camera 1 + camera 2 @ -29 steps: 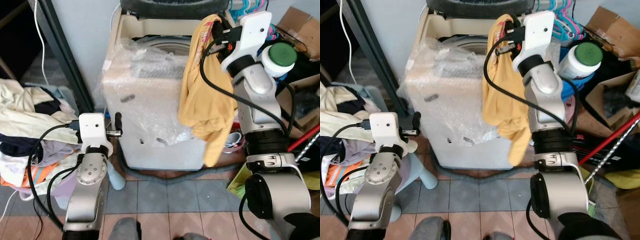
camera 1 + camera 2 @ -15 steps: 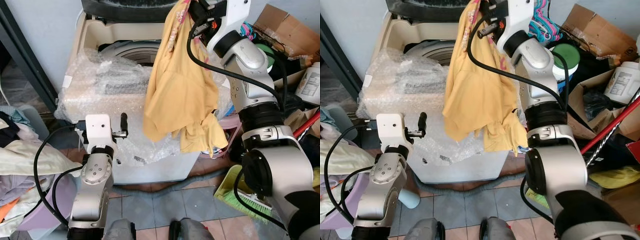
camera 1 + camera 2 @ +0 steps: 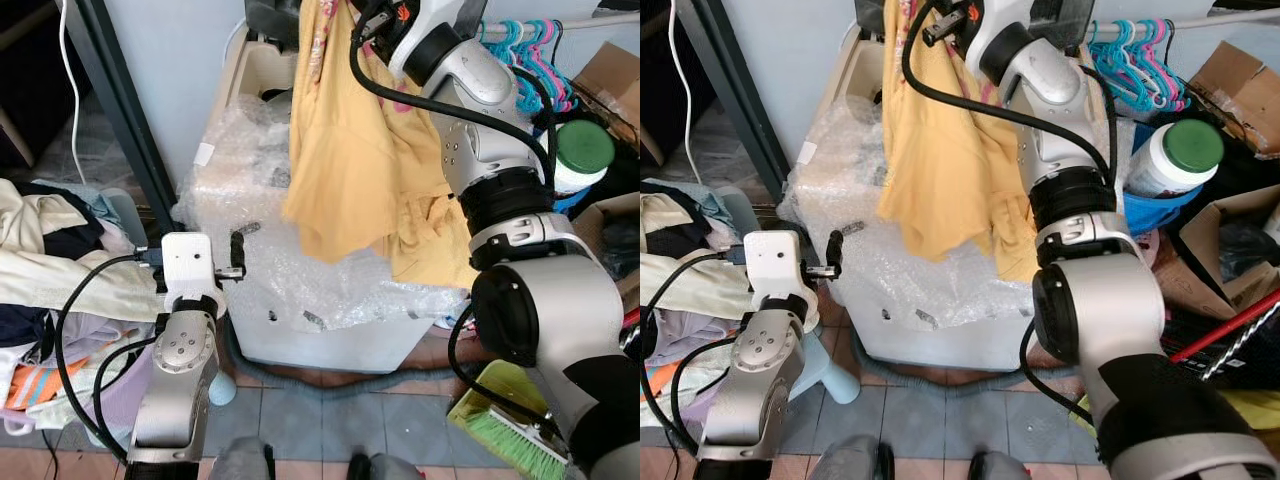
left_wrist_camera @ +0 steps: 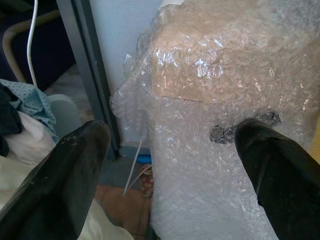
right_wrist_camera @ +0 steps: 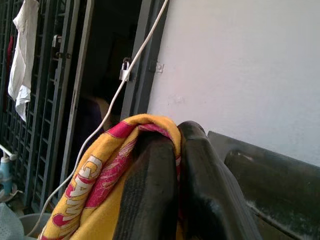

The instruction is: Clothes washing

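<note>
The yellow shirt [image 3: 350, 170] is hanging limp and light from the right gripper [image 5: 172, 165], whose two black fingers are pinching a fold of cloth tight near the printed part, high above the open tub of the bubble-wrapped washing machine [image 3: 300, 270]. Being soft, it is likely to drape and snag on the rim (a grip at a bunched fold looks safest). It is plain yellow with red lettering and pink flecks, its hem trailing over the wrapped top. The left gripper [image 4: 175, 165] is idling low beside the machine's front, fingers spread and gripping nothing, near the laundry pile [image 3: 50, 260].
</note>
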{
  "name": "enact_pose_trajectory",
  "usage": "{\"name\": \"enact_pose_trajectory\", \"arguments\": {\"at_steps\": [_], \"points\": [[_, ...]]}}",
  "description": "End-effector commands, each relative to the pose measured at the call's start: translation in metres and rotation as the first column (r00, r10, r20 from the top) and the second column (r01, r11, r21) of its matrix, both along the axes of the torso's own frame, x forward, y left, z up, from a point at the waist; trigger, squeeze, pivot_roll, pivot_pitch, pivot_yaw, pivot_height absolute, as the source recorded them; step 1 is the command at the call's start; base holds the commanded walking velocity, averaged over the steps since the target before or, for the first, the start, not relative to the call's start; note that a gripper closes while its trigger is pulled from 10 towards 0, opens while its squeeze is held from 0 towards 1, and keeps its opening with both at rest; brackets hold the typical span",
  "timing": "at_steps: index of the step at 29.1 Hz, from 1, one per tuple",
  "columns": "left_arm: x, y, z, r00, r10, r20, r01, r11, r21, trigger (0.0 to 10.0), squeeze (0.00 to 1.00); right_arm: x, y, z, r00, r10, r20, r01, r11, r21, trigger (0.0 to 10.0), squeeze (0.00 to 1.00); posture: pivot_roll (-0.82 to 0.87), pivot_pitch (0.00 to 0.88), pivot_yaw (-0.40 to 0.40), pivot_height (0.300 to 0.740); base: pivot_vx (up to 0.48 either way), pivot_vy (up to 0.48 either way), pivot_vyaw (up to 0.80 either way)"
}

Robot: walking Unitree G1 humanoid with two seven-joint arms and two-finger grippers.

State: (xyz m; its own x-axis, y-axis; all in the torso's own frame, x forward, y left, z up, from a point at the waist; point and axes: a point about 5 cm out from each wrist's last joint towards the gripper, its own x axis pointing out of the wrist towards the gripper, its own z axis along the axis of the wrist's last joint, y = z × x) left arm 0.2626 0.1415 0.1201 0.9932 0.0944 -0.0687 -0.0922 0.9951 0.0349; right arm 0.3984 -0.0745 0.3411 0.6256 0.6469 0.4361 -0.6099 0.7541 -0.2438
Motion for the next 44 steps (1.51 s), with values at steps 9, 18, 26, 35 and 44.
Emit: {"name": "enact_pose_trajectory", "arguments": {"at_steps": [9,18,26,35,44], "points": [[-0.001,-0.003,-0.003,1.0,-0.009,-0.022,0.009,1.0,0.004,10.0,0.0,0.011,-0.011,-0.015,0.989,-0.099,-0.109,0.101,0.995,0.009,10.0,0.0,0.09,0.071,-0.023,0.74,0.382,0.0,0.0],[-0.003,0.0,-0.003,1.0,0.018,-0.022,-0.018,1.0,0.005,10.0,0.0,0.014,-0.012,-0.04,0.974,-0.078,-0.212,0.075,0.997,-0.026,10.0,0.0,0.1,0.071,-0.026,0.74,0.426,0.027,0.0],[-0.004,-0.001,-0.002,1.0,0.01,-0.019,-0.01,1.0,-0.002,10.0,0.0,0.014,-0.022,-0.046,0.978,-0.143,-0.152,0.127,0.985,-0.113,10.0,0.0,0.1,0.075,-0.022,0.74,0.172,0.03,0.0],[-0.004,-0.003,-0.003,1.0,0.006,-0.026,-0.006,1.0,-0.006,10.0,0.0,0.022,-0.068,0.004,0.871,-0.486,-0.076,0.489,0.872,0.031,10.0,0.0,0.1,0.074,-0.028,0.74,0.0,0.0,0.0],[-0.005,-0.002,-0.005,0.999,0.013,-0.036,-0.013,1.0,-0.006,10.0,0.0,0.027,-0.072,-0.094,0.766,-0.539,-0.352,0.449,0.839,-0.308,10.0,1.0,0.11,0.074,-0.032,0.74,0.0,0.0,0.0]]}}
